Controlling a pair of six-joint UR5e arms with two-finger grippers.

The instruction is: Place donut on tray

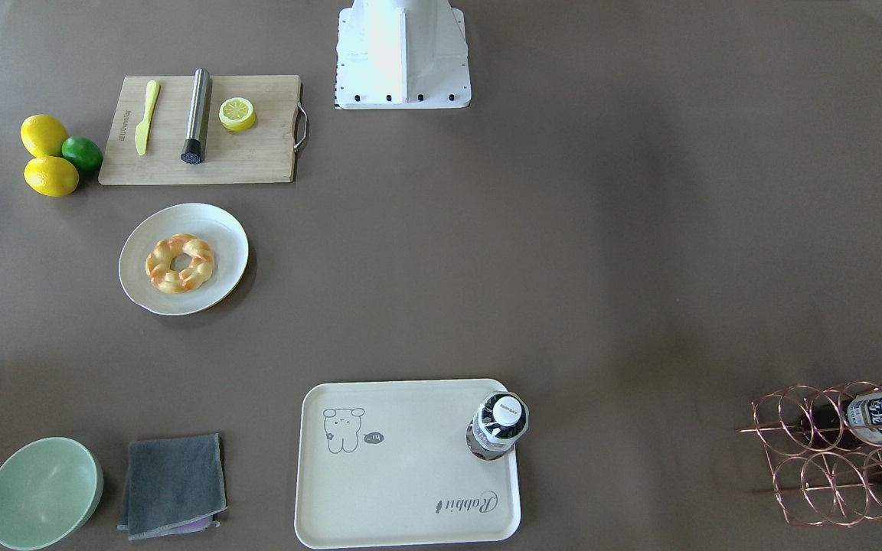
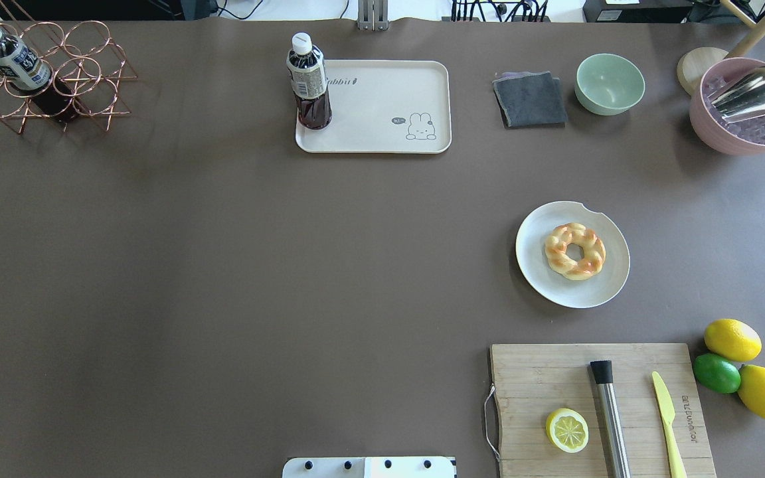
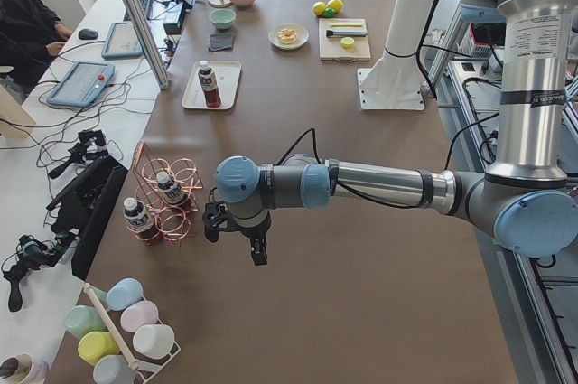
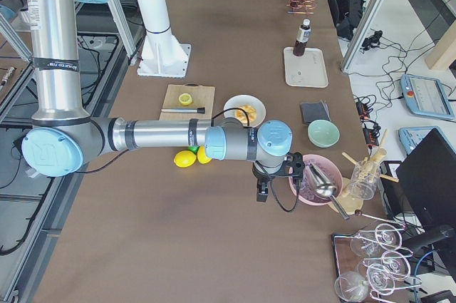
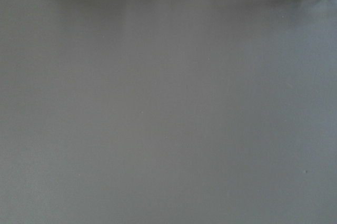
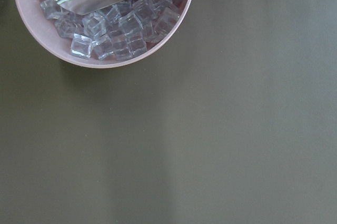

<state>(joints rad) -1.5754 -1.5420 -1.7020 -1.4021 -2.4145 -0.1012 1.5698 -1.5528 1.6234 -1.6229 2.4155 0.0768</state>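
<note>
Reaching for the donut [image 2: 574, 251] is the step in hand, not yet begun. It lies on a white plate [image 2: 530, 255] in the right half of the worktop [image 2: 223, 265], well apart from the tray [image 2: 382, 106] at the far edge, whose left end carries a bottle [image 2: 309, 83]. The left end effector [image 3: 233, 241] and right end effector [image 4: 263, 190] hang near the left and right edges; their opening cannot be told. Next, likely: bring the right end effector over the plate, opened wide.

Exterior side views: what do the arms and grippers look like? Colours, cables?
Both the left arm and right arm have silver-grey tubes, light-blue joint caps and black bands. The left gripper and right gripper are black, each fed by a loose black cable.
</note>
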